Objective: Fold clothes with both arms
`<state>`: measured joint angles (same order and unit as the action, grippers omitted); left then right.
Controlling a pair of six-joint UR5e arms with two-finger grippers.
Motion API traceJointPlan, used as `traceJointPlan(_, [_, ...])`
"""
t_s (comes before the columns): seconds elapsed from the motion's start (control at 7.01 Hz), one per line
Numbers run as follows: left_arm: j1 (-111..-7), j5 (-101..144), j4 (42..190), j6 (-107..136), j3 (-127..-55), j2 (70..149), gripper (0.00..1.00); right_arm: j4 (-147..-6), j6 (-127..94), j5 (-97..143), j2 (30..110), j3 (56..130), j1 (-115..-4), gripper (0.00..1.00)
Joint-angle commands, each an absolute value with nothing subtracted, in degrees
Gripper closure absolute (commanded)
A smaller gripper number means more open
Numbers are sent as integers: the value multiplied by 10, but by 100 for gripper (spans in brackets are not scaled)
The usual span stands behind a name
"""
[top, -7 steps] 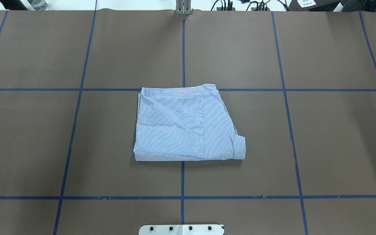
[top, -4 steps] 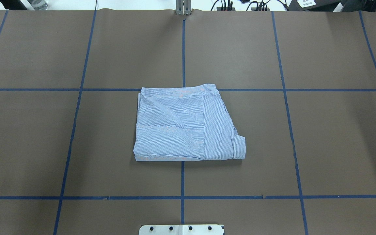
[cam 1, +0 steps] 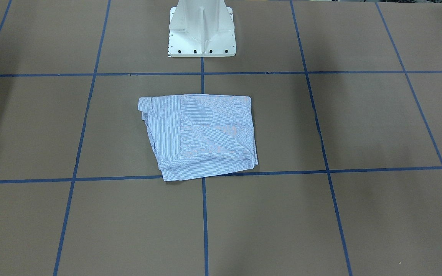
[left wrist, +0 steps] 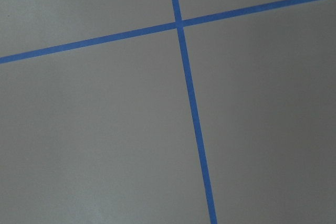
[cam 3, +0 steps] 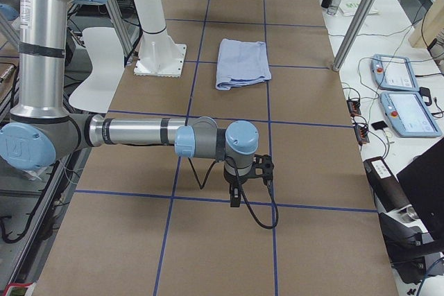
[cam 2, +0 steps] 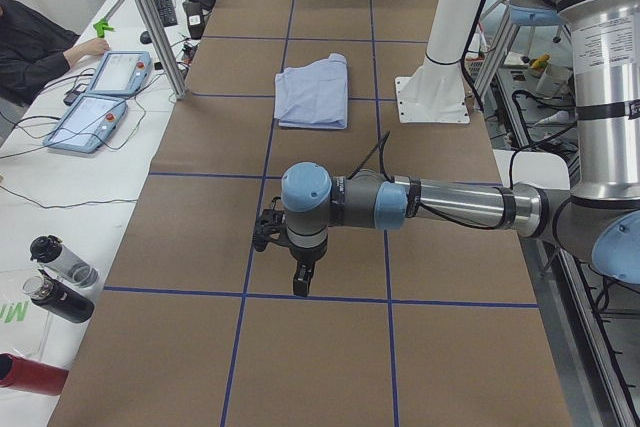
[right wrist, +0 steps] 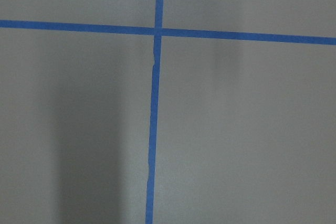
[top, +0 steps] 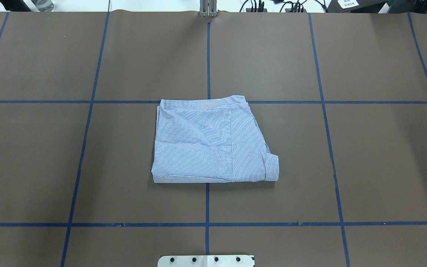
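Brown paper-covered counter (top: 365, 148) with a blue tape grid (top: 208, 55), white pedestal (cam 1: 202, 30) at the robot's edge.

Shirt (top: 213, 142) is folded to a rough rectangle, flat at counter centre, straddling the middle tape line. Its far edge sits on a cross line in the overhead view. A sleeve cuff (top: 271, 167) sticks out at the near right corner. Nothing is touching it.

Left arm (cam 2: 450, 205) reaches out level over the counter's left end. Left end effector (cam 2: 300, 282) points down close to a tape line, well apart from the shirt. Can't tell if its fingers are spread or together: it only shows in the side view.

Right arm (cam 3: 139, 132) mirrors that at the right end. Right end effector (cam 3: 236, 197) points down near a tape line, also well clear of the shirt. Finger state can't be told either.

Both wrist cams show only paper and a tape crossing.

Two teach pendants (cam 2: 105, 97) and bottles (cam 2: 55, 277) sit on the side bench.
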<state>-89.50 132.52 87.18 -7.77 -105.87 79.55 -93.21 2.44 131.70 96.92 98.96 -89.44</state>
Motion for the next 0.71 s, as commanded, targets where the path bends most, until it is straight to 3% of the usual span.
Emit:
traceJointPlan(0.0, [-896, 1328, 877, -76, -1035, 810, 1, -929, 3, 1324, 947, 964, -895, 0])
traceJointPlan(0.57, [-896, 1328, 875, -74, -1042, 812, 1, -765, -165, 1348, 1007, 975, -895, 0])
